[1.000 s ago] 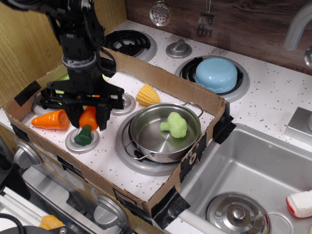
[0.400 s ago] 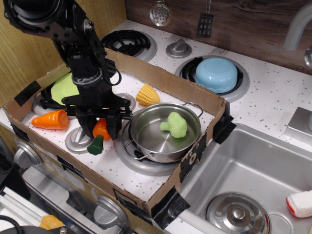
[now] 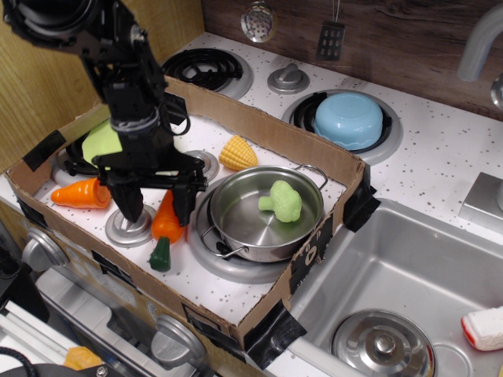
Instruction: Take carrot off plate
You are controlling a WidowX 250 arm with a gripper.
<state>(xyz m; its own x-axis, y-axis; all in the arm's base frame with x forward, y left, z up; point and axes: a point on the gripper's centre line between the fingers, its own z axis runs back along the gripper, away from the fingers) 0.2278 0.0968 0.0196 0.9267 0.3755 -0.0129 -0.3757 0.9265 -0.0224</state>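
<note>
The carrot [image 3: 166, 225] is long and orange with a dark green end. It lies on the white speckled stovetop, left of the steel pot, green end toward the front. The lime plate [image 3: 101, 142] sits at the back left of the cardboard tray, partly hidden behind my arm, with nothing visible on it. My gripper [image 3: 154, 210] points down over the carrot's orange end with its jaws spread. One finger [image 3: 180, 207] is beside the carrot, the other [image 3: 127, 209] stands over a silver knob. The carrot rests on the surface, no longer clamped.
A stubby orange carrot [image 3: 80, 194] lies at the left. A corn piece [image 3: 238, 152] lies behind the steel pot [image 3: 236, 200], which holds broccoli [image 3: 281, 200]. A cardboard wall [image 3: 283, 141] rings the area. A light blue bowl [image 3: 348, 119] sits on the back burner. The sink [image 3: 409, 275] is right.
My gripper carried the carrot from near the plate toward the front right, lowered it onto the stovetop beside the pot, and its jaws have spread apart from it.
</note>
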